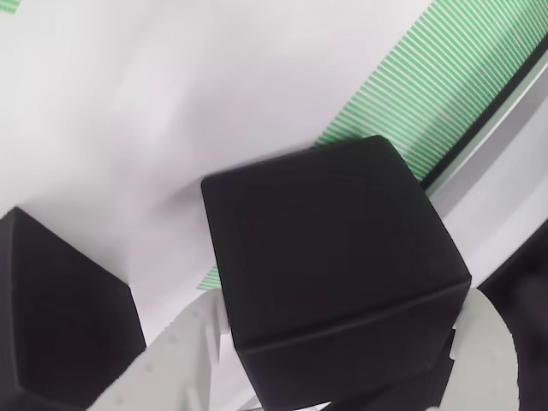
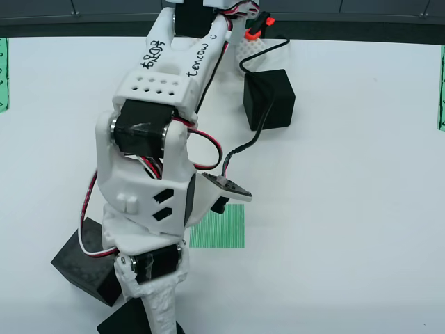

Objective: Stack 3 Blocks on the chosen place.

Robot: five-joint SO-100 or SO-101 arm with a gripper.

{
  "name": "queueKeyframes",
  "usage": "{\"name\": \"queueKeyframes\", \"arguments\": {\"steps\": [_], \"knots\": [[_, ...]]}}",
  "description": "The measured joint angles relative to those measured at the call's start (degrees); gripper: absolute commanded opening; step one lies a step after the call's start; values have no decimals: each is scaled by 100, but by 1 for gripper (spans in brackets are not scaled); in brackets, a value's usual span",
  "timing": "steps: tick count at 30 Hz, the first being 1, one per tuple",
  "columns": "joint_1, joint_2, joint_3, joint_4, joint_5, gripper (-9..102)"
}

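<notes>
In the view that rides on the gripper, a matte black block point(image 1: 330, 257) sits between the white fingers point(image 1: 175, 364), and my gripper point(image 1: 342, 312) is closing on it. A second black block point(image 1: 60, 312) stands close on the left. A green-and-white striped patch point(image 1: 437, 90) lies behind the first block; whether it is the chosen place I cannot tell. From above, the gripper point(image 2: 149, 313) is at the near edge, with the first block point(image 2: 128, 323) partly hidden under it. The second block point(image 2: 83, 261) is just left, and a third block point(image 2: 268, 97) stands far back.
A striped patch point(image 2: 219, 226) lies mid-table, right of the arm point(image 2: 156, 139). More striped patches show at the left edge point(image 2: 3, 73) and right edge point(image 2: 441, 90). A black cable point(image 2: 254, 132) loops past the far block. A dark edge line point(image 1: 488, 111) borders the patch beyond the gripper.
</notes>
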Motion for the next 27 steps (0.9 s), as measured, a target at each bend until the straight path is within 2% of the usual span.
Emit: {"name": "queueKeyframes", "arguments": {"steps": [14, 27], "knots": [[-26, 176, 132, 62, -70, 22], [-272, 1846, 2505, -62, -545, 22]]}}
